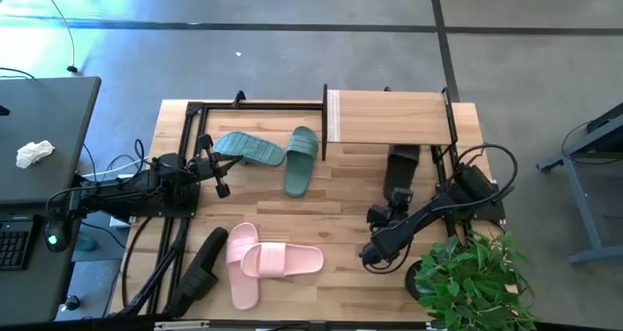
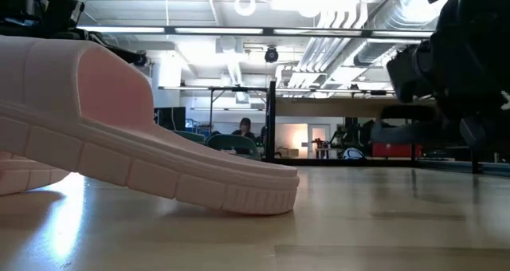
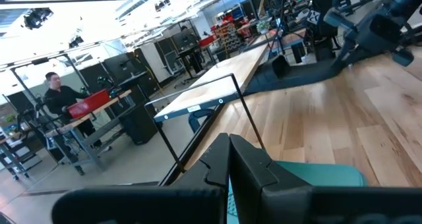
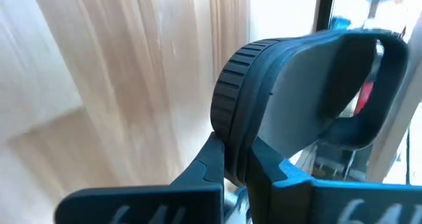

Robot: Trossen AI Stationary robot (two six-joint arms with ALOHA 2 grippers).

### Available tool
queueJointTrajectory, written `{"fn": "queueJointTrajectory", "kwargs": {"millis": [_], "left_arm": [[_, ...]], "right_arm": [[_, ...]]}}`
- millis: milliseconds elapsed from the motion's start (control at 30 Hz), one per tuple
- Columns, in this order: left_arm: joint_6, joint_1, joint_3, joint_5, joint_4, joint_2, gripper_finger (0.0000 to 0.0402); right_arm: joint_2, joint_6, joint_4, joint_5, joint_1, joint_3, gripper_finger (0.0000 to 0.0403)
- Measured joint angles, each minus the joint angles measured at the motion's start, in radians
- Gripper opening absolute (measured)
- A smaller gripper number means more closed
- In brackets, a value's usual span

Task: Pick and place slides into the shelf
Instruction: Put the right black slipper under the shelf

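Two pale pink slides [image 1: 263, 263] lie crossed on the light wooden plank worktop [image 1: 341, 190], two teal-green ones [image 1: 277, 156] near the black frame. Beyond is grey concrete floor and a workshop with ceiling ducts; a person sits at a desk. The right pincer [image 4: 237, 165] is clamped on a ribbed black slide [image 4: 297, 92] by the wood-topped shelf [image 1: 389, 117]. The left pincer [image 3: 229, 159] is closed, empty, over a teal slide

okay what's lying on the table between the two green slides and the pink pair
Nothing: in the high view, bare wooden tabletop separates the two green slides from the pink pair.
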State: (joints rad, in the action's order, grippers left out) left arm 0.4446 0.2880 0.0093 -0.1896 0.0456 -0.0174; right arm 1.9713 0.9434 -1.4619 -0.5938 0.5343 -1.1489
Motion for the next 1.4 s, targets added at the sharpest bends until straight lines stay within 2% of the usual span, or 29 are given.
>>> {"fn": "queueJointTrajectory", "kwargs": {"millis": [67, 267, 533, 700, 1033, 1400], "left_arm": [[0.000, 0.000, 0.000, -0.002, 0.000, 0.000, 0.0001], [0.000, 0.000, 0.000, -0.002, 0.001, 0.000, 0.0001], [0.023, 0.000, 0.000, -0.006, 0.002, 0.000, 0.0001], [0.026, 0.000, 0.000, -0.006, 0.002, 0.000, 0.0001], [0.026, 0.000, 0.000, -0.006, 0.002, 0.000, 0.0001], [0.028, 0.000, 0.000, -0.005, 0.001, 0.000, 0.0001]], "right_arm": [[0.000, -0.032, 0.035, -0.029, -0.012, 0.031, 0.0003], [0.000, -0.066, 0.125, 0.008, -0.054, 0.153, 0.0003], [-0.012, -0.088, 0.191, 0.002, -0.098, 0.213, 0.0001], [-0.081, -0.107, 0.308, 0.000, -0.152, 0.268, 0.0001], [-0.230, -0.151, 0.345, -0.013, -0.240, 0.373, 0.0000], [-0.244, -0.285, 0.433, -0.048, -0.328, 0.412, 0.0000]]}}
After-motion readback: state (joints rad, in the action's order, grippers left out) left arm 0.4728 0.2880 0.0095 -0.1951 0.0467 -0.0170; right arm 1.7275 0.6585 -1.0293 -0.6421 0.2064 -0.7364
